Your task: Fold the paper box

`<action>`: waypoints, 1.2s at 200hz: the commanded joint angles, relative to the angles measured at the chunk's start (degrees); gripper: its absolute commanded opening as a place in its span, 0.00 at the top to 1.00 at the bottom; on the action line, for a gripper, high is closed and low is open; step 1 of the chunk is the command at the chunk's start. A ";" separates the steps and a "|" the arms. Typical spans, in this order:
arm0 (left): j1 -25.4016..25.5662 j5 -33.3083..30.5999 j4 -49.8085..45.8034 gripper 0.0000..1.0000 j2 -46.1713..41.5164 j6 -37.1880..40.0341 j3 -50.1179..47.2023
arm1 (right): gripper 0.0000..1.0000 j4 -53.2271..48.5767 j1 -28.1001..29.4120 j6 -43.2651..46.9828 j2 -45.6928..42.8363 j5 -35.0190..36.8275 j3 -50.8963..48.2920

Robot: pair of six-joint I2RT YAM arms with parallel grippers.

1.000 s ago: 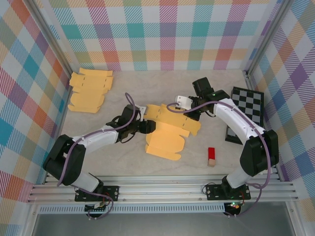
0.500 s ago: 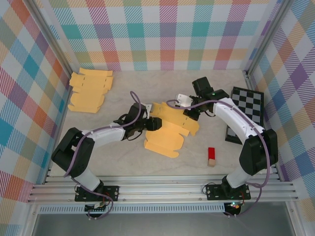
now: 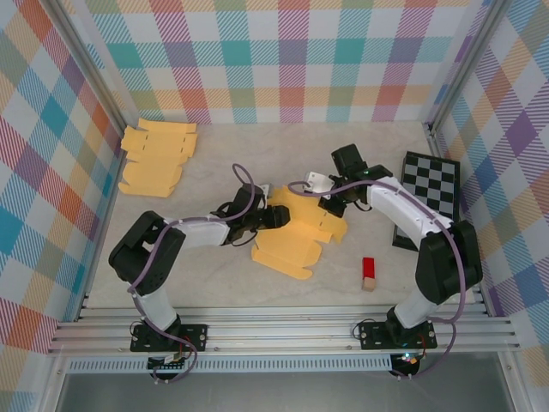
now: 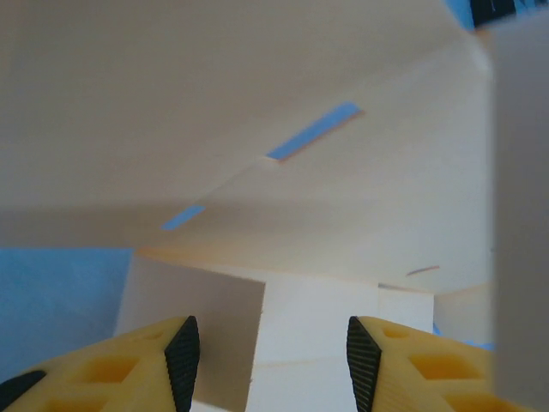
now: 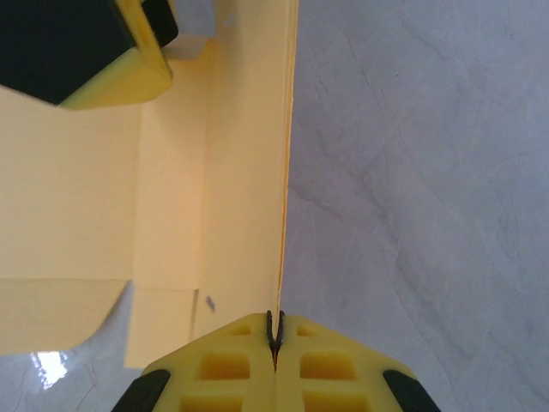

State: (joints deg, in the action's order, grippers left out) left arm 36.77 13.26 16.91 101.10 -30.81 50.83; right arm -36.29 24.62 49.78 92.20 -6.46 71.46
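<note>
The yellow paper box (image 3: 296, 230) lies partly folded in the middle of the table, one panel raised. My right gripper (image 3: 328, 204) is shut on the box's right flap, and in the right wrist view the thin flap edge (image 5: 283, 172) runs straight up from the pinched fingertips (image 5: 274, 330). My left gripper (image 3: 276, 215) is pushed in against the box's left side and stands open. In the left wrist view its black pads (image 4: 183, 352) frame pale box panels (image 4: 317, 326), touching nothing between them.
A stack of flat yellow box blanks (image 3: 156, 158) lies at the back left. A black-and-white checkered board (image 3: 429, 193) sits at the right wall. A small red block (image 3: 369, 273) rests near the front right. Metal frame posts border the table.
My left gripper has moved right, deeper under the box's raised panel. The box has folded up and shifted slightly. My right gripper has stayed shut on the flap, moving down a little.
</note>
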 commanded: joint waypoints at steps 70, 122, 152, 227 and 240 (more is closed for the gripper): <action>3.83 -3.57 0.48 0.48 2.33 -2.15 -0.43 | 1.00 6.99 0.87 -1.49 1.87 4.36 -5.60; 3.38 -9.57 -16.90 0.44 -16.95 8.37 -0.33 | 1.00 11.46 0.78 1.26 -0.55 7.38 -7.10; 1.30 -15.19 -26.98 0.44 -27.18 16.81 -1.97 | 1.00 15.89 0.87 5.17 -4.17 6.63 -9.03; -11.54 -19.71 -25.57 0.48 -37.16 21.65 -9.21 | 1.00 35.19 3.85 27.83 -16.95 8.22 -22.19; -11.55 -23.58 -22.53 0.50 -38.45 21.86 -11.84 | 1.00 38.08 4.03 30.58 -17.95 8.73 -24.38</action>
State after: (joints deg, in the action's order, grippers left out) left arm 26.09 -4.93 -8.99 65.58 -11.51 42.50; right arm -6.13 28.21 70.48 75.99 1.56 50.46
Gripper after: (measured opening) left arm 0.511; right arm 0.047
